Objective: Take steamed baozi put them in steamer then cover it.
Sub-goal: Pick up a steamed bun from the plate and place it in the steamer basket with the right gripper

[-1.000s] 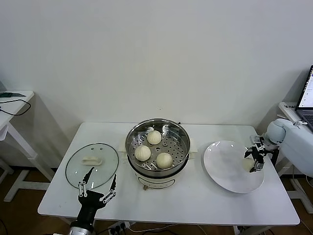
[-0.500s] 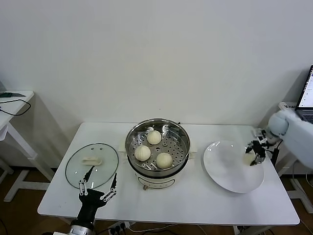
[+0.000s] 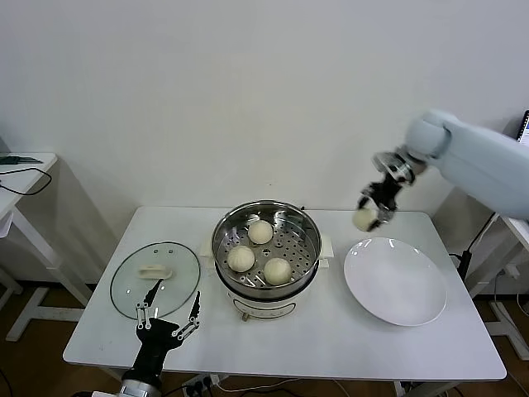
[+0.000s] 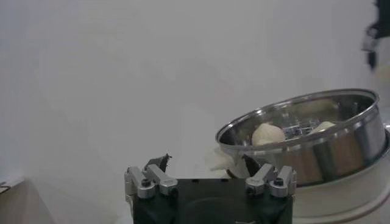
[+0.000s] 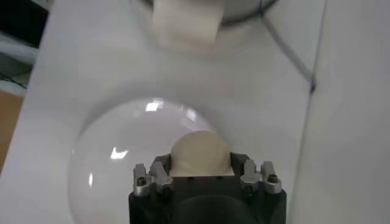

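above plate's far edge, right claw gripping baozi

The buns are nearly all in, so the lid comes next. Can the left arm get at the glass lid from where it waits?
Probably yes: the left pincer hangs open at the cover's near edge, nothing between them.

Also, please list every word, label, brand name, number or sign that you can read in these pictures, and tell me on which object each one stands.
There is no readable text in any view.
steamer: no brand or label shows on its steel wall or cream base.
cover: no marking.
white plate: plain.
laptop screen at the right edge of the head view: only a sliver shows, nothing legible.
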`<state>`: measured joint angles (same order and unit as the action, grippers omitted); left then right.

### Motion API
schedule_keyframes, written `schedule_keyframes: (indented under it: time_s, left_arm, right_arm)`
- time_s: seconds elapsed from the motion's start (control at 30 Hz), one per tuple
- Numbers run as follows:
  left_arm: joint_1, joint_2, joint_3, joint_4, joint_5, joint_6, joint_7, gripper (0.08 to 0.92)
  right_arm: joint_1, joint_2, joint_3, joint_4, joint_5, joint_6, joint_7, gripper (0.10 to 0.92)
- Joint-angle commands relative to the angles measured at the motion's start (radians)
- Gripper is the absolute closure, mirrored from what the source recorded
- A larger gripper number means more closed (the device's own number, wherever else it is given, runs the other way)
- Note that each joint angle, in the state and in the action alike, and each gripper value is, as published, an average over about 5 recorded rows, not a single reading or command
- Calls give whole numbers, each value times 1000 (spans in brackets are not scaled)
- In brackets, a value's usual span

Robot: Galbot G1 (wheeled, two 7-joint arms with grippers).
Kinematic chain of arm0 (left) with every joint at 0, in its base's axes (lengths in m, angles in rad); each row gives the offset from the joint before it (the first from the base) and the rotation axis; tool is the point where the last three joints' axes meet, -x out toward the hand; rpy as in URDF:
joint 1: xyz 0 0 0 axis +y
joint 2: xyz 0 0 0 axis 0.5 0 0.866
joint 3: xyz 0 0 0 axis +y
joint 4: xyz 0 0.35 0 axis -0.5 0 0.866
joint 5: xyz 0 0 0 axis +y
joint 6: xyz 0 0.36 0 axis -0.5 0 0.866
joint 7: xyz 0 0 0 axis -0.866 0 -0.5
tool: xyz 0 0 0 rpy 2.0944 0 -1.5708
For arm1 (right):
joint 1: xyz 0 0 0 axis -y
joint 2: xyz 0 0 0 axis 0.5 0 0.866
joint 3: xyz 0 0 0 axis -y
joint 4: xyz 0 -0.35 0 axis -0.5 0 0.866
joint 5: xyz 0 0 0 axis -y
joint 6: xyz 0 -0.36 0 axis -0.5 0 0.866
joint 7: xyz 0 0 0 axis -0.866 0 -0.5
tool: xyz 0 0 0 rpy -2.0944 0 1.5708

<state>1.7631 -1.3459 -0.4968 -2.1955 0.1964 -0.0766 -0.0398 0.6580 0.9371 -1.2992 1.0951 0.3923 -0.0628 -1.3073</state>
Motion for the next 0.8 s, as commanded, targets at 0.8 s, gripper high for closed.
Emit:
schedule_keyframes:
  time_s: [0.8]
  left_arm:
    - [-6, 5, -3, 6, -2, -3, -2, 177]
  right_arm:
    - [-34, 320, -202, 3, 64, -129, 156, 379]
